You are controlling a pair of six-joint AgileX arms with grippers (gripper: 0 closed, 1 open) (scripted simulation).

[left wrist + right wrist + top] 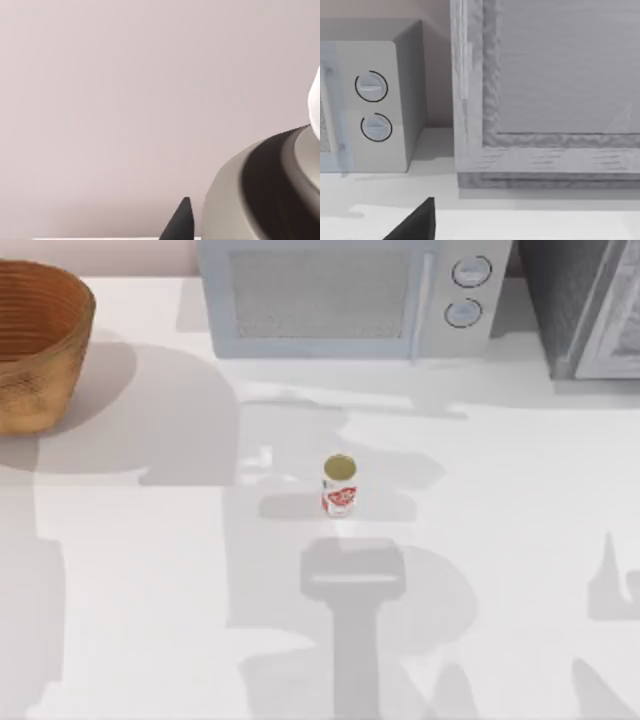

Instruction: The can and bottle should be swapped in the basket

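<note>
The can [340, 485] stands upright near the middle of the white table [520, 520]. Its gold top faces up and its red label faces the near edge. Nothing touches it. Bare table lies all around it, so there is open room on every side.

The basket [35, 345] sits at the far left corner of the table, partly cut off by the left edge of the top view. It is well apart from the can. The can is not in the basket.

A microwave [350, 295] stands along the far edge, behind the can but well apart from it. Its two round knobs [468, 290] are on its right side. Next to it, at the far right corner, stands a grey box with a framed door [590, 310]. The right wrist view looks at the microwave's knobs [372, 107] and at the grey framed door [545, 90] just beside them, with a narrow gap between the two.

One dark fingertip of the left gripper [180, 222] shows in the left wrist view, against a plain pale wall [125, 100], with a rounded grey shape [250, 190] close beside it. One dark fingertip of the right gripper [417, 222] shows in the right wrist view, low above the table. It is not possible to tell how wide the fingers of either gripper are.
</note>
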